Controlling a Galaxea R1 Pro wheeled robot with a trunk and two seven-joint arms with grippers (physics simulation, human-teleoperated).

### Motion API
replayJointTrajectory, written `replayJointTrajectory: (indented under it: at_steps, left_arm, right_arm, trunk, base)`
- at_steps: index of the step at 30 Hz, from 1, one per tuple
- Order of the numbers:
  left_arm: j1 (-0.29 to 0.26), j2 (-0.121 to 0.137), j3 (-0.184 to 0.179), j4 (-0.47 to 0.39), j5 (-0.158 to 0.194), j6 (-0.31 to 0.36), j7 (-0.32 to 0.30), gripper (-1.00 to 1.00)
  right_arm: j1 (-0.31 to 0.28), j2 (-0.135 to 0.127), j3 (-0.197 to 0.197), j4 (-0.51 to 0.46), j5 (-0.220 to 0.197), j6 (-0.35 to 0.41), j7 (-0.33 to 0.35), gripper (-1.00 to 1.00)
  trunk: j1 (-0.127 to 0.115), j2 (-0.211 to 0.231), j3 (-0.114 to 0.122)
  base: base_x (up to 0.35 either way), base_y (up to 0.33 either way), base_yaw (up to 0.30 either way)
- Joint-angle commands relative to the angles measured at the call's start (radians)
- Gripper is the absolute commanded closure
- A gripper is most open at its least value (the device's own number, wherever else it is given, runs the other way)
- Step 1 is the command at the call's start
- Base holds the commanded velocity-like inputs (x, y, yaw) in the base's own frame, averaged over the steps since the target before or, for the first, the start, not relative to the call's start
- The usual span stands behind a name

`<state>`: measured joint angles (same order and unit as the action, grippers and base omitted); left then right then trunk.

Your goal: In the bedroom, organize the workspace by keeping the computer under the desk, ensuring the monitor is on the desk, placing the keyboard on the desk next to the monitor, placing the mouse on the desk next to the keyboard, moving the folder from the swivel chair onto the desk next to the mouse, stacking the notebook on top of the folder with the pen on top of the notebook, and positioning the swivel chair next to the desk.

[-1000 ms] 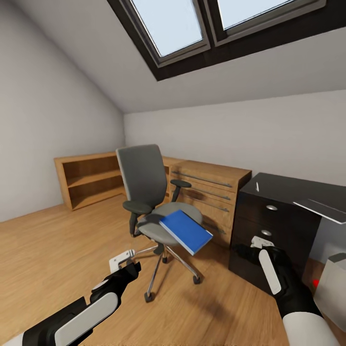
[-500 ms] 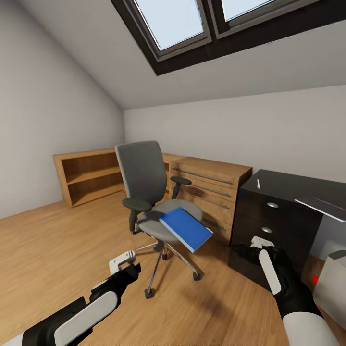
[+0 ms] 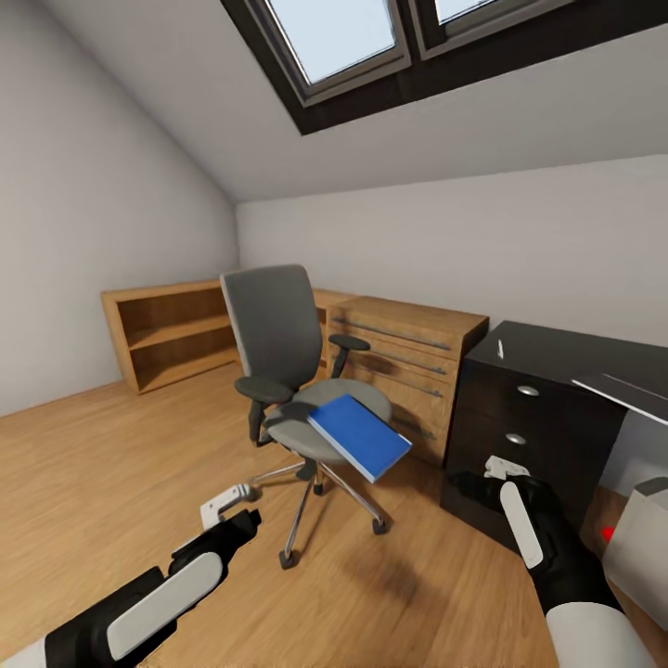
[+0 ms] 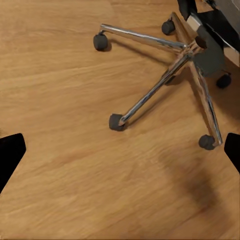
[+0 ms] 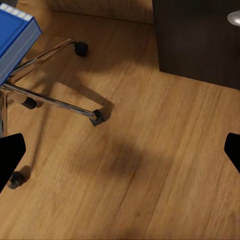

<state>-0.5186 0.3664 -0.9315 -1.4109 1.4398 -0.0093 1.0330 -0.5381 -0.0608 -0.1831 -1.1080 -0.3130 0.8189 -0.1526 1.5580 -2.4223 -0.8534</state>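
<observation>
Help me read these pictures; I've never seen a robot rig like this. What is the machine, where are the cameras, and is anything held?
It is a simulated wheeled robot with two arms. The head camera looks forward and down: left gripper and right gripper, both open and empty. Ahead is a swivel chair with a blue folder on its seat, overhanging the front edge. Right of it is the black desk. Each wrist camera looks down at the wooden floor and the chair's chrome base, the right one also at the folder's corner.

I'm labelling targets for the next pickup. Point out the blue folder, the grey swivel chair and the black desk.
bright blue flat folder [image 3: 357,438]: head view, its top cover.
grey upholstered swivel chair [image 3: 272,322]: head view, its backrest.
glossy black desk [image 3: 547,354]: head view, its top.
</observation>
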Motion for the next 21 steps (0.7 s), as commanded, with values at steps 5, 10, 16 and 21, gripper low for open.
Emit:
replayJointTrajectory:
  at_steps: [5,10,16,21]
  left_arm:
    - [-0.001,0.010,0.108,0.041,0.086,0.003,0.004,-1.00]
    - [-0.001,0.054,0.140,0.058,0.127,0.004,0.003,-1.00]
    - [-0.001,0.076,0.189,0.063,0.149,0.007,0.003,-1.00]
    - [-0.001,0.079,0.199,0.064,0.155,0.007,0.003,-1.00]
  right_arm:
    - [-0.001,0.000,0.000,-0.001,-0.011,0.003,-0.009,-1.00]
    - [0.000,-0.001,0.000,-0.001,-0.011,0.003,-0.009,-1.00]
    - [0.000,-0.001,0.000,-0.001,-0.011,0.003,-0.009,-1.00]
    - [0.000,-0.001,-0.001,-0.001,-0.011,0.003,-0.009,-1.00]
  trunk:
    - [0.000,-0.001,-0.009]
    - [0.000,-0.001,-0.017]
    - [0.000,-0.001,-0.026]
    - [0.000,-0.001,-0.034]
  base:
    - [0.000,0.000,0.000]
    - [0.000,0.000,0.000]
    - [0.000,0.000,0.000]
    - [0.000,0.000,0.000]
